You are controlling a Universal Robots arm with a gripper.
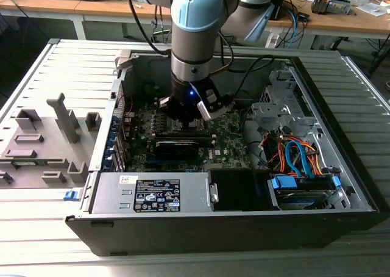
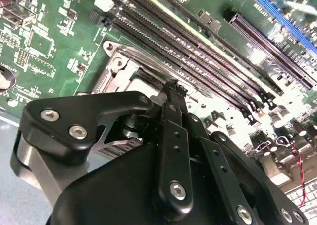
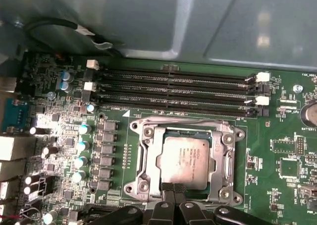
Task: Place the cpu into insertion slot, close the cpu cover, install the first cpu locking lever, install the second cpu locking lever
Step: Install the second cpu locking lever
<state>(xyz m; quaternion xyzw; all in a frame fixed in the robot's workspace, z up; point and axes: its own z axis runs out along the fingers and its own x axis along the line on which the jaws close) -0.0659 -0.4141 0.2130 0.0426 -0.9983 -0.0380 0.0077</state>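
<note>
The cpu point(image 3: 184, 160), a dull silver square, lies flat in the insertion slot point(image 3: 140, 188) on the green motherboard point(image 3: 282, 150). The cpu cover point(image 3: 148, 153), a silvery frame, lies down around the chip's edges. A thin wire lever point(image 3: 183, 120) runs along the socket edge nearest the memory slots. My gripper point(image 3: 173, 188) hangs at the socket's opposite edge, fingertips together, with nothing seen between them. In the second wrist view the gripper point(image 2: 173, 88) sits just over the socket frame point(image 2: 119, 66). In the exterior view the gripper point(image 1: 189, 121) is deep inside the open computer case.
Several long black memory slots point(image 3: 178, 91) lie beside the socket, with capacitors point(image 3: 81, 145) on another side. The power supply point(image 1: 152, 194) and a drive bay with coloured cables point(image 1: 298, 155) fill the case's near side. A grey fixture point(image 1: 42, 143) stands at the exterior view's left.
</note>
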